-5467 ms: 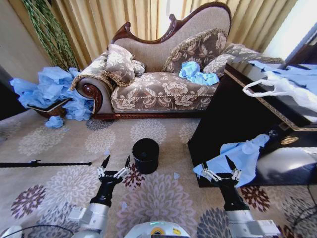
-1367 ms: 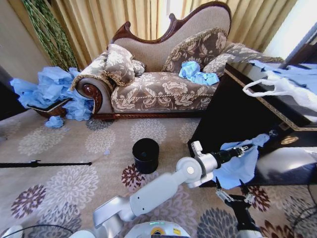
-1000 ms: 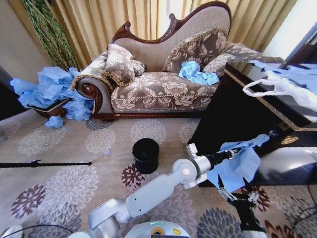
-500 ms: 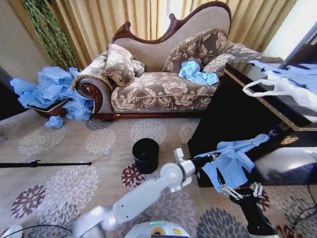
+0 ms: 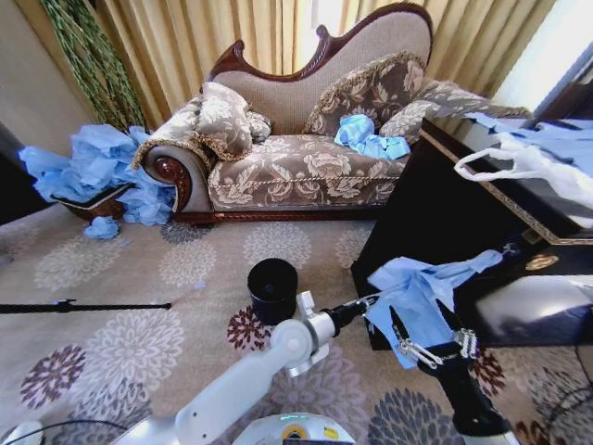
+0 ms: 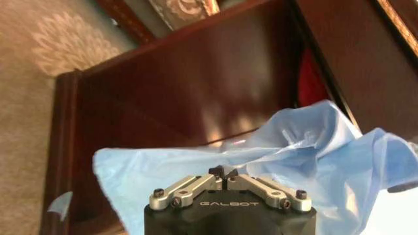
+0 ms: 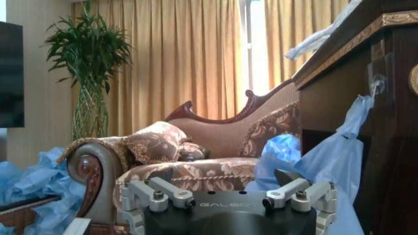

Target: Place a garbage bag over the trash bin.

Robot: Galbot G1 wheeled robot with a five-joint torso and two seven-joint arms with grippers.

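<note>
Left gripper [image 5: 363, 302], pinched shut on the garbage bag [image 5: 417, 295], has stretched it from the dark cabinet [image 5: 435, 199] toward the trash bin [image 5: 272, 289] (still unlined). Right gripper [image 5: 428, 340] waits open in front of the bag.

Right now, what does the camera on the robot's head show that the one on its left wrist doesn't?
Head view alone: the small round black trash bin on the carpet, the patterned sofa and the open right gripper. Left wrist view alone: the left gripper close up, shut on film. Both: the thin light-blue plastic garbage bag against the dark wooden cabinet.
</note>
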